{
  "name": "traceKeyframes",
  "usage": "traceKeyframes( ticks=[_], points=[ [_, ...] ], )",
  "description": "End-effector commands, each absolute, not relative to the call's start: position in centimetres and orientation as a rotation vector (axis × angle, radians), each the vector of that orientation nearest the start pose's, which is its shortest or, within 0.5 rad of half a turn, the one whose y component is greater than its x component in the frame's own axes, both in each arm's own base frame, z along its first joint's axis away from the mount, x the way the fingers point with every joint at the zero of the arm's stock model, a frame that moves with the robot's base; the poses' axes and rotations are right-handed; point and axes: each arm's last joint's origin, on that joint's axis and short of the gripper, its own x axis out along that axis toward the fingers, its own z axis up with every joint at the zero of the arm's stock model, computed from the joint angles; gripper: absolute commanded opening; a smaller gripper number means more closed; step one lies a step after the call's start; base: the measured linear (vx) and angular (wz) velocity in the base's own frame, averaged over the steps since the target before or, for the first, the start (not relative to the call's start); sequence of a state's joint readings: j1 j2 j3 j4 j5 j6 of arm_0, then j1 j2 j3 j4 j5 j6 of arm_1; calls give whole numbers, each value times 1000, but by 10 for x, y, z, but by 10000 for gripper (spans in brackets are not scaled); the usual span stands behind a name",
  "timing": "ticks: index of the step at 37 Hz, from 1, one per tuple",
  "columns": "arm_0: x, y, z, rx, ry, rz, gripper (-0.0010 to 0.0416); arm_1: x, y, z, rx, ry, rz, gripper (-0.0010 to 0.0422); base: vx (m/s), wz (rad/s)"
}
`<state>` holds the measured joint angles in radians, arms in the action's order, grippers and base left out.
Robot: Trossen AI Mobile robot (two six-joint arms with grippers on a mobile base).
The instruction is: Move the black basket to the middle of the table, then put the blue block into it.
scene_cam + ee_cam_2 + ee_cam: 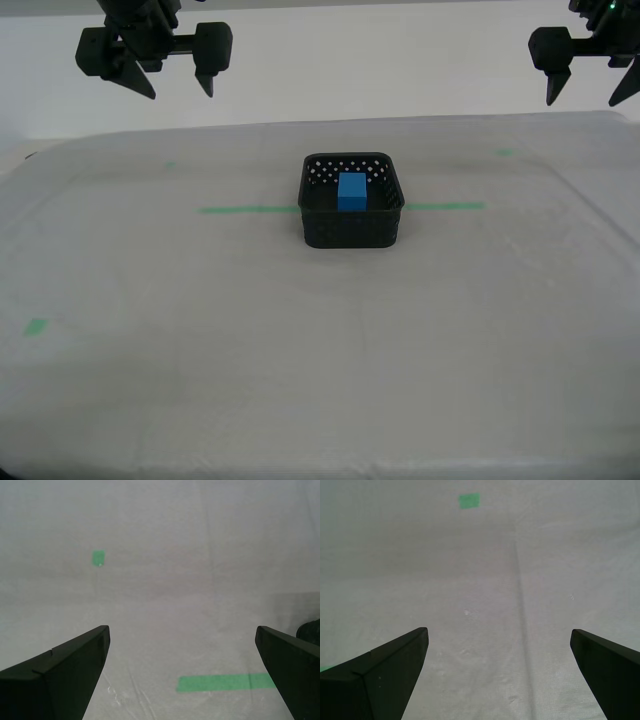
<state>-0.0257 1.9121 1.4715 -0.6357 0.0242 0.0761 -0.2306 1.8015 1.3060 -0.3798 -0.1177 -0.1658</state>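
Blue, smooth-faced, the block stands inside the black basket with hole-dotted walls, mid-tabletop, over a green tape line. My first hand and second hand hang wide open, empty.

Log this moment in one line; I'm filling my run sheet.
blue block: inside black basket | basket: mid-table | first gripper: open | second gripper: open

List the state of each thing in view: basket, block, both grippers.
black basket: upright on the table, on the green tape line.
blue block: inside the basket.
my first gripper: open, empty, over bare cloth.
my second gripper: open, empty, over a tape strip.
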Motion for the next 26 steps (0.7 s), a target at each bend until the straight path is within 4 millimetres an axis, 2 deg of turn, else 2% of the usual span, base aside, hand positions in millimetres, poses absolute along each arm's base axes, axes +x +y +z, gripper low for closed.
traceKeyframes(
  ticks=[1, 26],
  points=[
    [402, -11, 218, 71, 1071, -86, 399, 377, -85, 223, -4, 865, -37, 400, 0, 0],
    [402, -11, 218, 71, 1071, -86, 399, 377, -85, 223, -4, 865, -37, 400, 0, 0]
  ],
)
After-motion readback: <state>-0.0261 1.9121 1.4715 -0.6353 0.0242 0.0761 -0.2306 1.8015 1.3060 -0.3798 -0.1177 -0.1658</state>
